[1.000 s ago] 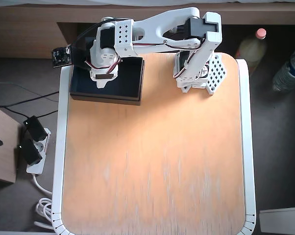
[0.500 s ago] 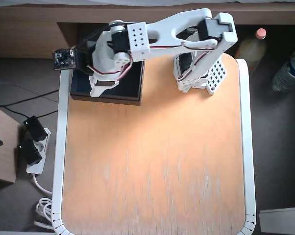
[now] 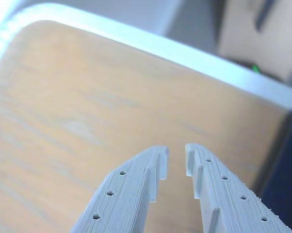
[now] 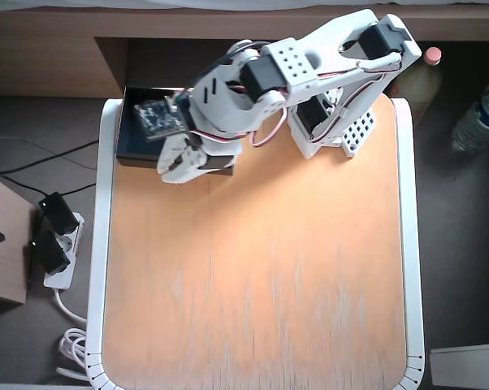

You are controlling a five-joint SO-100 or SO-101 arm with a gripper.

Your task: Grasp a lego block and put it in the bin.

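Note:
The black bin (image 4: 133, 136) stands at the table's back left corner in the overhead view, with the arm covering most of it. My gripper (image 4: 173, 169) hangs over the bin's front wall and the bare wood just in front of it. In the wrist view the gripper (image 3: 177, 162) shows two white fingers a narrow gap apart with nothing between them, above the wooden tabletop (image 3: 88, 111). A dark edge at the right of the wrist view is the bin (image 3: 287, 184). The lego block is hidden in both views.
The arm's base (image 4: 335, 123) sits at the table's back right. The table (image 4: 253, 284) has a white rim. Off the table, two bottles (image 4: 413, 77) (image 4: 478, 118) stand at the right, and a power strip (image 4: 56, 244) lies on the floor at the left.
The arm has swung out of the bin toward the table's front and right, and the gripper went from above the bin's inside to its front edge.

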